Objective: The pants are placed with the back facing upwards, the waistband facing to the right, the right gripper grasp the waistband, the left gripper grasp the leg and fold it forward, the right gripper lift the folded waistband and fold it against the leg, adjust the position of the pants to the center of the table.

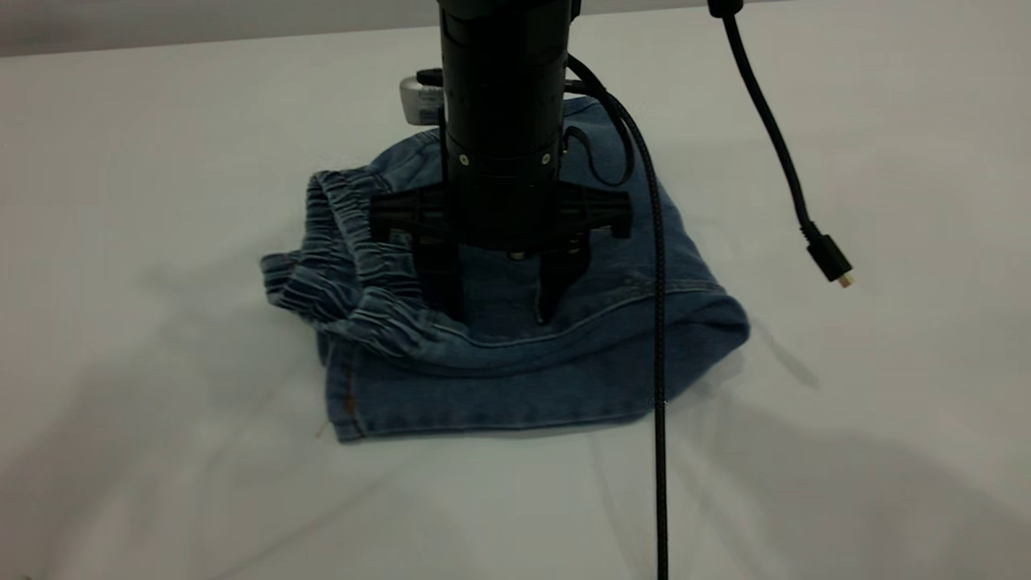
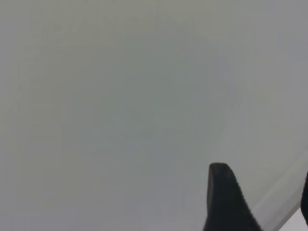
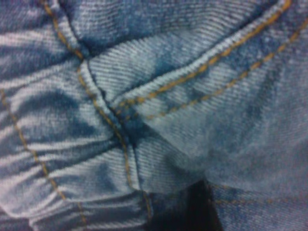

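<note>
The pants [image 1: 515, 354] lie folded into a compact bundle near the middle of the white desk [image 1: 161, 451], the gathered elastic waistband [image 1: 346, 250] on the bundle's left side in the exterior view and a stitched hem along its near edge. The right hand [image 1: 501, 310] points straight down over the bundle, its two dark fingers [image 1: 441, 282] spread apart and their tips pressing on the denim just beside the waistband, gripping nothing. Its wrist view is filled with denim: orange-stitched seams and the ruffled waistband [image 3: 43, 159]. A black cable [image 1: 659, 322] hangs down in front of the pants, and a second cable with a loose plug [image 1: 830, 262] dangles to the right. The left hand [image 2: 260, 202] is away from the pants, over bare desk [image 2: 120, 106]; one dark finger [image 2: 224, 197] shows, and the fingers stand apart, empty.
</note>
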Available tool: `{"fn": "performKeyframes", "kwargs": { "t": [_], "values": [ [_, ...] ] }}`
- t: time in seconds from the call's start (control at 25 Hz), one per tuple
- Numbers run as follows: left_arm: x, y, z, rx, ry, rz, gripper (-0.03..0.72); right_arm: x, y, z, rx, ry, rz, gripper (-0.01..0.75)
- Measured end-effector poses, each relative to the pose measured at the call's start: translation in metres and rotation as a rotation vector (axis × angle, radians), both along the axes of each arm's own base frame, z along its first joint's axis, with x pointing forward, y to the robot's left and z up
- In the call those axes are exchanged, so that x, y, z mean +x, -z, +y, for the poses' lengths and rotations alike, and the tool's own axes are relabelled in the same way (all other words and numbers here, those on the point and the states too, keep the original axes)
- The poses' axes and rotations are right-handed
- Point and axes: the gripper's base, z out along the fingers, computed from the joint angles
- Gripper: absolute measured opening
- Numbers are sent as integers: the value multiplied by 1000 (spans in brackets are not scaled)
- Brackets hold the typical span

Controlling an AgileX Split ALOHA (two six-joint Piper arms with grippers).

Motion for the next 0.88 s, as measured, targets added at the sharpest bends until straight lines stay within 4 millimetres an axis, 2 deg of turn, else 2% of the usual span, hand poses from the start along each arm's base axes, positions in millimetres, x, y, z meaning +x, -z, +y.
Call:
{"fn": "performKeyframes", "kwargs": {
  "t": [0.2,0.52,0.64,0.88],
  "values": [
    [0,1,0,1,0,1,358,0,-10,2,32,15,-14,425],
    [-1,0,0,1,-1,-3,358,4,-24,17,210,129,-38,425],
    [-5,-1,2,-2,-5,-11,358,4,-41,20,257,112,-60,423],
    [-10,-4,7,-7,-45,-50,358,6,-95,10,227,17,-209,404]
  ]
}}
